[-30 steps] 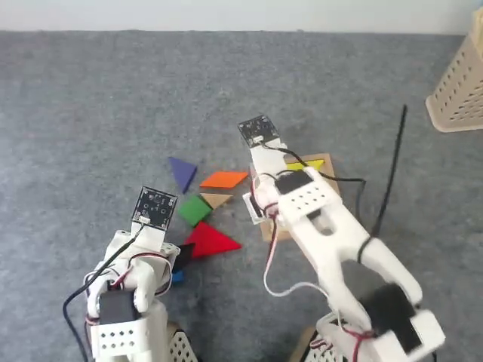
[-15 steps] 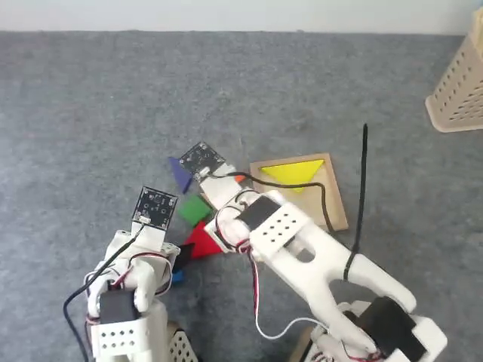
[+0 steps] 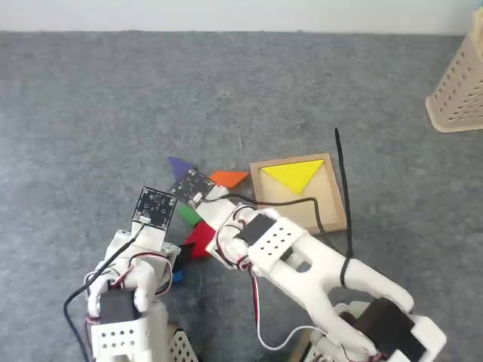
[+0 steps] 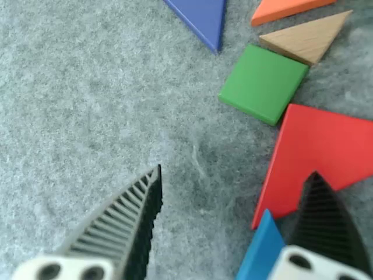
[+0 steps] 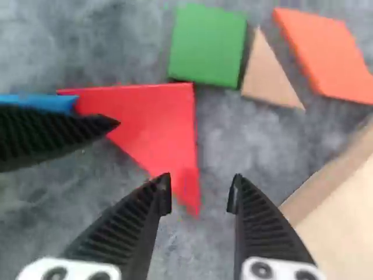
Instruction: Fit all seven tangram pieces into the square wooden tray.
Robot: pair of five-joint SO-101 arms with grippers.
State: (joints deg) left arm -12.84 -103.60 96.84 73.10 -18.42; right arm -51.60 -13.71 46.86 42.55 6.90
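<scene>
Table cover (image 4: 87, 105): grey felt-like cloth, matt, fuzzy nap.
Red triangle (image 5: 157, 122), green square (image 4: 263, 83), orange parallelogram (image 5: 320, 52), violet-blue triangle (image 4: 201, 14), yellow triangle (image 3: 294, 175): solid colour coat, smooth, faint sheen.
Small tan triangle (image 4: 308, 39): bare wood, fine grain, matt.
Tray (image 3: 336, 207): pale unpainted wood, matt.
Left gripper (image 4: 236, 172), right gripper (image 5: 199, 178): black ribbed plastic fingers, white plastic bases.
Basket (image 3: 460, 83): beige perforated plastic.

Indoor robot bench, lab or home unclear, grey felt-like mat (image 3: 113, 90), pale wall (image 3: 226, 15) behind, cream perforated basket (image 3: 459, 87)
</scene>
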